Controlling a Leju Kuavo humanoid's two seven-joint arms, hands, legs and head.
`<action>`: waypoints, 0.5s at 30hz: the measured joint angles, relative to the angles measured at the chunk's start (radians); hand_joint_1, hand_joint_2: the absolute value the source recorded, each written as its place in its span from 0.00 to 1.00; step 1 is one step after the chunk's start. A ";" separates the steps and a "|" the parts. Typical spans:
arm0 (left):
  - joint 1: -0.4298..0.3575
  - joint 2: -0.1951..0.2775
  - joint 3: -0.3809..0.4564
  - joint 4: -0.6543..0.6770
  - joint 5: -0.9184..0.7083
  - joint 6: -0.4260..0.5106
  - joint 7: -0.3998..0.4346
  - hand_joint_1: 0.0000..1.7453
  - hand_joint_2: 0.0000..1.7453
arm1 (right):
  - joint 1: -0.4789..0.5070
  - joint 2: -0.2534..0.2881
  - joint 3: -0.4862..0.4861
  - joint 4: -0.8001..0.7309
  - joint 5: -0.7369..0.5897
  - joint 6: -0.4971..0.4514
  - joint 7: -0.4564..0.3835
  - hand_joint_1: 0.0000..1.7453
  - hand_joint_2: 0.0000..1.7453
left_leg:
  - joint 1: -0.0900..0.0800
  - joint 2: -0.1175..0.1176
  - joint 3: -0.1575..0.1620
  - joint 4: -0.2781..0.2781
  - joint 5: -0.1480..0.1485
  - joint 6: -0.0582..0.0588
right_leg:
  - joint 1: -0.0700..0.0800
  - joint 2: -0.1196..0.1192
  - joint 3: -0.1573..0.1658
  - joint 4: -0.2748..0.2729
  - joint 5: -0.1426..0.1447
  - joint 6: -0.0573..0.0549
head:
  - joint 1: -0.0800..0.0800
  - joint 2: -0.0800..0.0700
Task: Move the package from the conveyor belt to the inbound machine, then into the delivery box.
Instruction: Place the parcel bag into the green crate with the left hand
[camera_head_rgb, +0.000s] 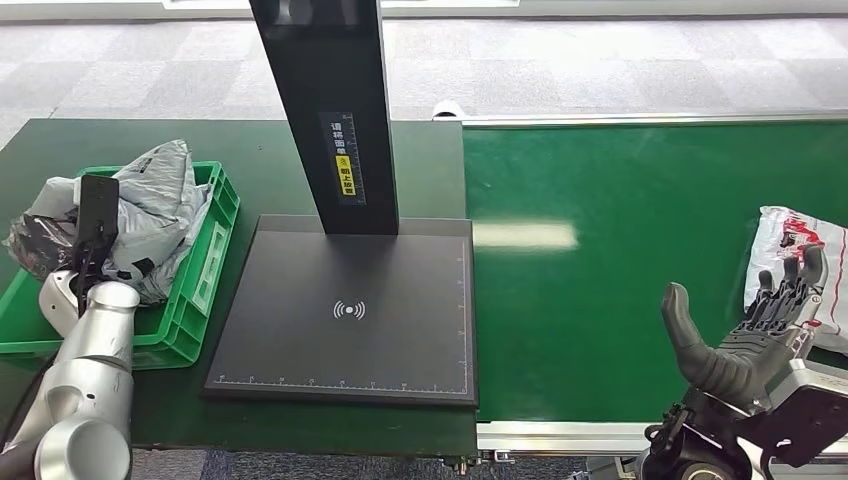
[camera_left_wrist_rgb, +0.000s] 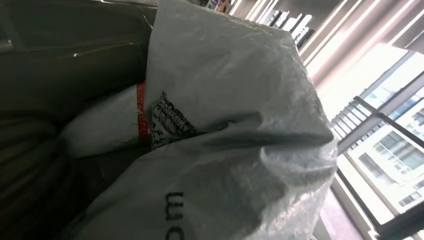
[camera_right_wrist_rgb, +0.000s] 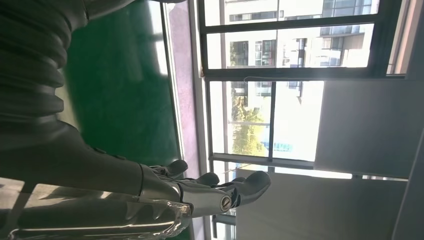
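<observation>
1. Packages: one white package (camera_head_rgb: 800, 262) with red print lies on the green conveyor belt (camera_head_rgb: 620, 250), just beyond the right hand (camera_head_rgb: 745, 335), near the belt's right edge of view.
2. Right hand: released, fingers spread and raised, thumb apart, grasping nothing; fingertips overlap the package in the head view, contact cannot be told.
3. Bags: several grey and dark mailer bags (camera_head_rgb: 150, 215) piled in one green delivery box (camera_head_rgb: 205, 270), heaped over its rim.
4. Left hand (camera_head_rgb: 85, 255): over the box, against the bags; its fingers are hidden, so its state cannot be told. Left wrist view shows grey mailer plastic (camera_left_wrist_rgb: 225, 125) pressed close.
5. One black inbound machine (camera_head_rgb: 350, 315): flat pad with one upright post, between the hands; pad surface bare.
6. Belt between right hand and pad is open green.
</observation>
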 joint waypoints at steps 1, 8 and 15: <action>0.002 0.011 0.028 -0.002 -0.034 0.000 0.010 0.97 1.00 | 0.000 -0.001 0.000 0.001 -0.001 0.000 0.000 0.00 1.00 | 0.000 0.001 0.000 0.000 0.000 0.000 | 0.000 0.001 -0.001 0.000 0.000 0.000 | 0.000 0.000; 0.022 0.084 0.150 -0.003 -0.110 0.000 0.035 0.40 1.00 | 0.001 -0.002 0.000 0.002 -0.002 0.000 0.004 0.00 1.00 | 0.000 0.002 -0.005 0.000 0.000 0.000 | 0.000 0.002 -0.006 0.000 0.000 0.000 | 0.000 0.000; 0.023 0.114 0.194 0.033 0.064 -0.041 -0.110 0.00 1.00 | 0.007 -0.002 0.000 0.002 -0.003 0.010 0.022 0.00 1.00 | 0.000 0.002 -0.006 0.000 0.000 0.000 | 0.000 0.001 -0.008 0.000 0.000 0.000 | 0.000 0.000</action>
